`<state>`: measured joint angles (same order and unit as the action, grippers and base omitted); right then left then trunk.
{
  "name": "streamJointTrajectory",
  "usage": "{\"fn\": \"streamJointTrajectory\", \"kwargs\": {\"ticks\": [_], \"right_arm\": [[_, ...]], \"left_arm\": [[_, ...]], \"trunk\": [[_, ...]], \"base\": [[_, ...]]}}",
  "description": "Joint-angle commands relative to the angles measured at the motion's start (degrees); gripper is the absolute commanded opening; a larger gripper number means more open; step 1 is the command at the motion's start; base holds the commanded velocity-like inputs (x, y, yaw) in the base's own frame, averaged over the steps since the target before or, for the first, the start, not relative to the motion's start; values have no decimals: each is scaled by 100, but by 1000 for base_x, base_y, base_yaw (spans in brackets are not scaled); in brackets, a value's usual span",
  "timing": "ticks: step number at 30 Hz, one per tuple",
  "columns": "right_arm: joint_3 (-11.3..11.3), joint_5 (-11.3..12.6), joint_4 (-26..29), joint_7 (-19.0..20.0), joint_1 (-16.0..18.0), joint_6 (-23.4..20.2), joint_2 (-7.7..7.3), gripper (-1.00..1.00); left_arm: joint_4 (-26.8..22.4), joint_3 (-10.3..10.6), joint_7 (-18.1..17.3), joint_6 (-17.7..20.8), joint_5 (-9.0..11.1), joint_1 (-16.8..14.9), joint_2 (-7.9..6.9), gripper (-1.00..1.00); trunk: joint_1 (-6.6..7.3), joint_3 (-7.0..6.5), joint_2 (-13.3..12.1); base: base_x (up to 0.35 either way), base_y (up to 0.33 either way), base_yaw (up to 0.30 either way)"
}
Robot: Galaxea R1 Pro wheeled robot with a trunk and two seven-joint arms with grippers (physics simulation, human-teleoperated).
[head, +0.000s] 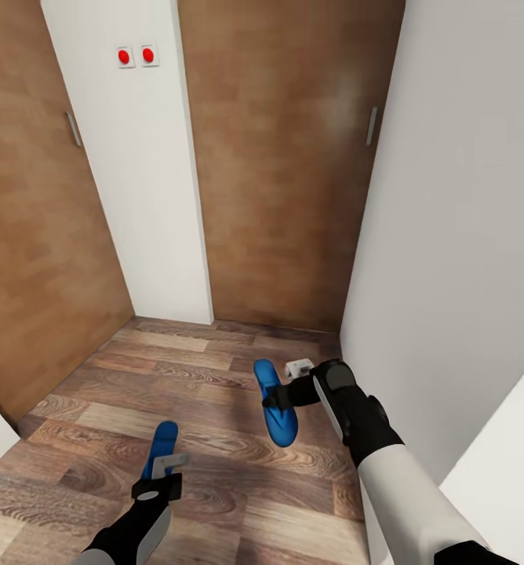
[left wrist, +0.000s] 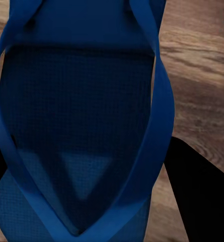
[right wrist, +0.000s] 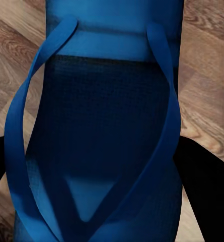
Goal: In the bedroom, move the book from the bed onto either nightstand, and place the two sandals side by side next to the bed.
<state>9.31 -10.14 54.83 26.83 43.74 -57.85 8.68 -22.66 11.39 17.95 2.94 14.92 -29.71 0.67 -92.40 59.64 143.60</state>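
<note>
Narrow corridor end. Wood-plank floor [head: 207, 408], brown, grained. Two brown wooden doors: one ahead [head: 285, 157] with metal handle [head: 371, 125], one at left [head: 27, 220] with handle [head: 74, 129]. White wall strip [head: 140, 196] between them carries two red buttons [head: 136, 56]. Plain white wall [head: 466, 220] at right.

I can't read any words, numbers or brand names here. The only marks are two round red dots on small white squares [head: 136, 56], high up on the white wall [head: 148, 196] between the brown doors [head: 285, 157]. The dots have no writing on them. The blue sandals [head: 275, 400] are plain too.
</note>
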Motion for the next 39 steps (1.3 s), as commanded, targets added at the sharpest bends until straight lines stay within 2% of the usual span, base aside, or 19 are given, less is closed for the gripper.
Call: {"fn": "streamJointTrajectory", "kwargs": {"ticks": [1, 28, 39], "right_arm": [[0, -58, 4, 41, 3, -17, 1, -100], [0, -42, 2, 50, 3, -16, 0, -100], [0, -41, 9, 63, 3, -16, 1, -100]], "left_arm": [[-12, 48, 51, 31, 46, -1, -5, -100], [12, 40, 64, 15, 35, 3, -1, -100], [-16, 39, 63, 16, 37, 8, 2, -100]], "trunk": [[3, -17, 0], [73, -615, -36], [315, -813, -477]], "base": [[0, 0, 0], [0, 0, 0], [0, 0, 0]]}}
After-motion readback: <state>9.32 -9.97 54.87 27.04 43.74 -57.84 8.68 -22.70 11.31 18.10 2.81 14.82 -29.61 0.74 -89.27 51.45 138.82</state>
